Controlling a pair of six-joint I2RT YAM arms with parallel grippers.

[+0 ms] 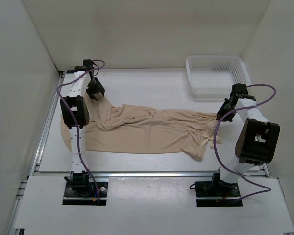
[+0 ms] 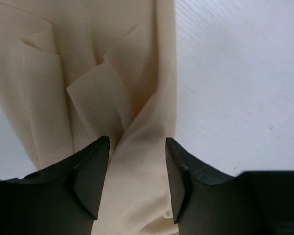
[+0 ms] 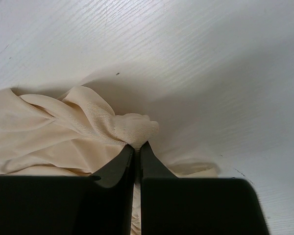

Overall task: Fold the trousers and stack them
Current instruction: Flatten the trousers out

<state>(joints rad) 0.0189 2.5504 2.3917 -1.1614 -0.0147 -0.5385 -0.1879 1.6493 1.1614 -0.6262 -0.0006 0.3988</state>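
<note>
The trousers (image 1: pixel 147 129) lie stretched out from left to right across the middle of the white surface (image 1: pixel 152 90). They are one long, wrinkled band of plain beige cloth running from one arm to the other. The left end spreads wide and flat, and part of it passes under the left arm towards the left edge. The right end bunches into folds, with one loose flap pointing towards the near edge. I cannot tell which end is the waist.

The left gripper (image 1: pixel 97 96) is at the far left corner of the cloth. In the left wrist view its two dark fingers (image 2: pixel 90 171) stand about half apart, and a thick fold of the trousers fills the whole gap between them. From above, the cloth rises in a taut ridge to this gripper, but it is open and does not hold the trousers there.

The right gripper (image 1: pixel 220 115) is at the far right corner of the cloth. Its wrist view shows the fingers pressed almost together, with only a thin slit between them. A small knot of ribbed beige fabric is pinched at their tips, and gathers fan out from it to the left.

A white plastic mesh basket (image 1: pixel 193 78) stands in the far right corner of the surface, just beyond the right gripper and not touching the trousers. Purple cables (image 1: pixel 264 88) loop along both arms.
</note>
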